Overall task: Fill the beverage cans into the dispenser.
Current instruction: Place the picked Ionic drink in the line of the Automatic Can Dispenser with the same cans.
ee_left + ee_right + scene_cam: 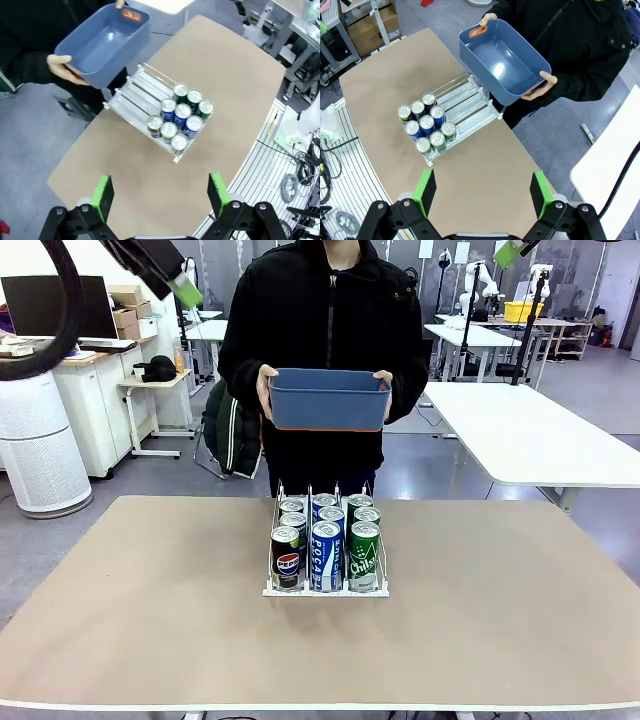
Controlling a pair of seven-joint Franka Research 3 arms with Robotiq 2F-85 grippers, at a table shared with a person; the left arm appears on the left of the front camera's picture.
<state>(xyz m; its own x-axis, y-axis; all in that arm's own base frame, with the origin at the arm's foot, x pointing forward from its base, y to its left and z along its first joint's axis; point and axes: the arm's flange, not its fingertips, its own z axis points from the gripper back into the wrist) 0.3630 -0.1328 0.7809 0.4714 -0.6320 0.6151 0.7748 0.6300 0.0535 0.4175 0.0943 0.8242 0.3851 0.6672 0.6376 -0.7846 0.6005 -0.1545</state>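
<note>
Overhead, both tools (159, 194) (482, 192) hang open on the robot's side of the dispenser (325, 588).

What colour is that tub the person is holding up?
The tub is blue, with an orange handle at one end; the right wrist view shows it best.

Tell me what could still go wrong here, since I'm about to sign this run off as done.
The cans stand bunched at the dispenser's robot-side end, so a nudge there might tip one out. The person holds the blue bin just beyond the table's far edge; lowering it carelessly could bump the rack's far end.
</note>
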